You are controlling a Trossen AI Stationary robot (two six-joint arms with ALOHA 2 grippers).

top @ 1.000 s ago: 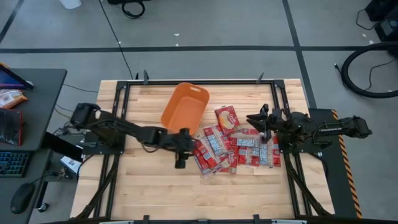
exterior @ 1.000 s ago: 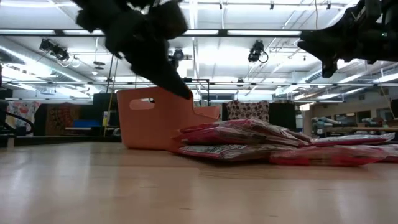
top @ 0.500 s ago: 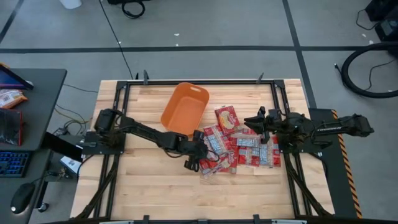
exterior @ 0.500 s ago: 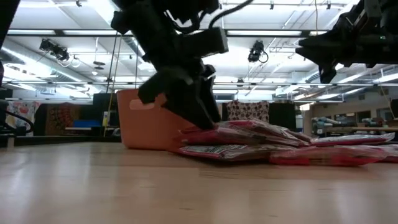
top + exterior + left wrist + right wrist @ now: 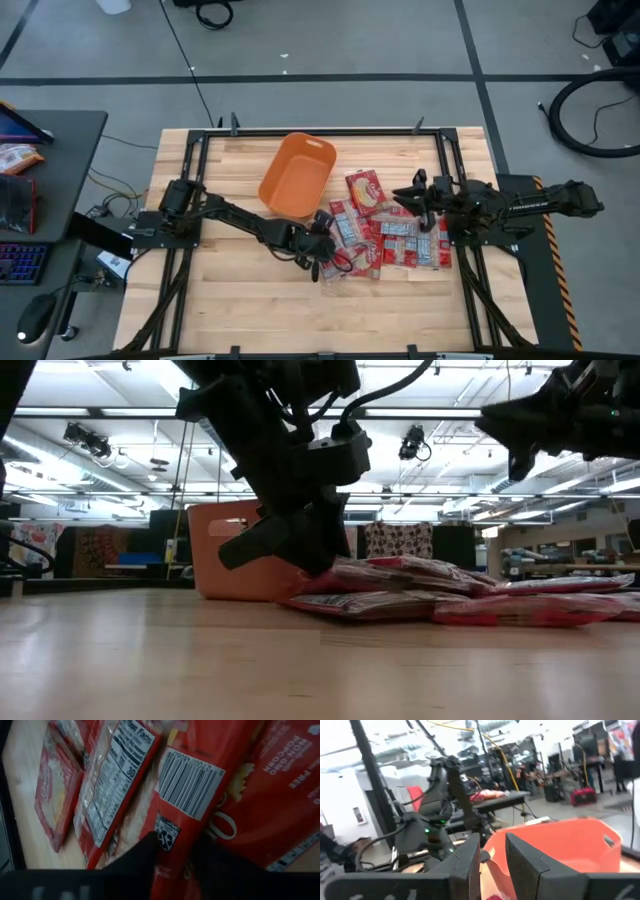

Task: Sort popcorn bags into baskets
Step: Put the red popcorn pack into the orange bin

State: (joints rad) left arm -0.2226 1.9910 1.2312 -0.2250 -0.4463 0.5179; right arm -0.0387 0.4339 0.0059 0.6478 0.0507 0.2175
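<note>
while the pick is under way: left tool (image 5: 322,247) sits low on the near-left edge of the popcorn bags (image 5: 385,235), fingers astride one red packet, grip not confirmed.
right tool (image 5: 408,195): hovers above the pile, slightly parted, empty.
basket (image 5: 296,177): on the bench (image 5: 225,300), just beside the pile (looks empty).
next: clench, lift, carry to the basket.

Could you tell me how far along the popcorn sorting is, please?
Nothing looks done: the orange basket appears empty. In hand: the left gripper is down on the near-left edge of the popcorn bags, fingers astride one. The right gripper hovers over the pile. Every bag is left to sort.
</note>
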